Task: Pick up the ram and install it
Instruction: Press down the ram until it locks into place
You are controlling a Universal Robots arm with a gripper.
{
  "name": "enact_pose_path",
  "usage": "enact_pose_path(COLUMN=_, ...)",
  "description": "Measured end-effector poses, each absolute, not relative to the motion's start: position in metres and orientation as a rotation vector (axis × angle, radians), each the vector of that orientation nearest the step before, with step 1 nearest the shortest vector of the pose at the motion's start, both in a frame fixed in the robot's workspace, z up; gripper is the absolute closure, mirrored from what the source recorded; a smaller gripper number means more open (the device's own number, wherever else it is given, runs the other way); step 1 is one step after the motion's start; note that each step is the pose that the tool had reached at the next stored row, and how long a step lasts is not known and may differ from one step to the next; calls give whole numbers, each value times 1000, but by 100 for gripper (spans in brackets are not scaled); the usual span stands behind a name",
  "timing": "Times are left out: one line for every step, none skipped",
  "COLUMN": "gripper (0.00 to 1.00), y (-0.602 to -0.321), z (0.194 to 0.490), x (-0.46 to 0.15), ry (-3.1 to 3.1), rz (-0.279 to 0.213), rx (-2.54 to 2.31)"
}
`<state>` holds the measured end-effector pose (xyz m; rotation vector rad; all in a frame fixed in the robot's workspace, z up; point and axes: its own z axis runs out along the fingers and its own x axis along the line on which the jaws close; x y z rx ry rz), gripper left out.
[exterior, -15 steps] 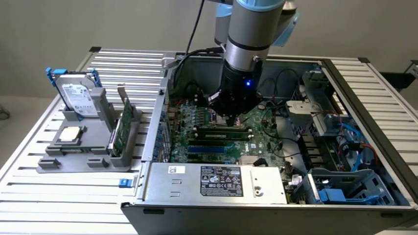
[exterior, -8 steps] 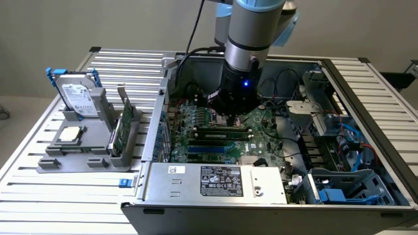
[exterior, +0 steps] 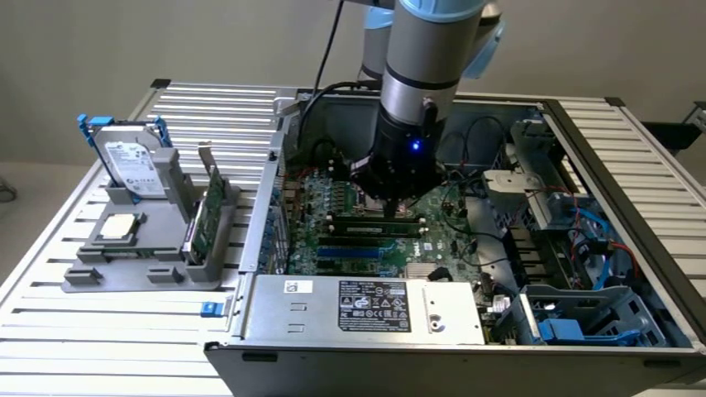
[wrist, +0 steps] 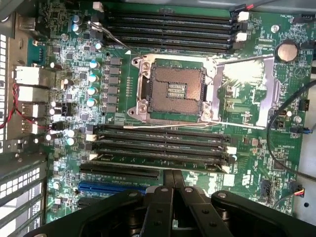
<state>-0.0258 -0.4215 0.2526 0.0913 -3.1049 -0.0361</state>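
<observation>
Ram (exterior: 378,222), a dark-green stick, lies along a motherboard (exterior: 436,240) slot inside the open computer case (exterior: 364,310), directly beneath the hand (exterior: 394,203), whose fingers (wrist: 173,197) are pressed together just above it.

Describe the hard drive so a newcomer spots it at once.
Left of the open computer case in the exterior view sits a gray holder. The hard drive stands upright at its far end. Unlike the thin green card beside it, it is a silver box with a white label and blue rails.
</observation>
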Motion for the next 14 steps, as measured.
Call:
enact_pose_path(gripper=89, y=-423, z=253, x=-26, ry=-3105, rz=-36, rx=84)
enact_pose_path(gripper=89, y=-424, z=253, x=-26, ry=-3105, rz=-36, rx=78)
enact_pose_path(gripper=89, y=-425, z=253, x=-26, ry=-3105, rz=-36, rx=72)
enact_pose_path(gripper=89, y=-426, z=253, x=-26, ry=-3105, rz=-37, rx=66)
enact_pose_path(gripper=89, y=-426, z=253, x=-26, ry=-3106, rz=-37, rx=62)
enact_pose_path(gripper=89, y=-427, z=253, x=-27, ry=-3106, rz=-37, rx=59)
enact_pose_path(gripper=89, y=-428, z=253, x=-28, ry=-3106, rz=-37, rx=58)
enact_pose_path(gripper=89, y=-429, z=253, x=-28, ry=-3106, rz=-37, rx=58)
enact_pose_path(gripper=89, y=-429, z=253, x=-28, ry=-3106, rz=-37, rx=58)
enact_pose_path(gripper=89, y=-429, z=253, x=-28, ry=-3106, rz=-37, rx=58)
enact_pose_path(gripper=89, y=-429, z=253, x=-28, ry=-3106, rz=-37, rx=58)
enact_pose_path(gripper=89, y=-429, z=253, x=-29, ry=-3106, rz=-37, rx=58)
enact_pose_path(gripper=89, y=-429, z=253, x=-29, ry=-3106, rz=-37, rx=58)
enact_pose_path(gripper=89, y=-429, z=253, x=-29, ry=-3106, rz=-37, rx=58)
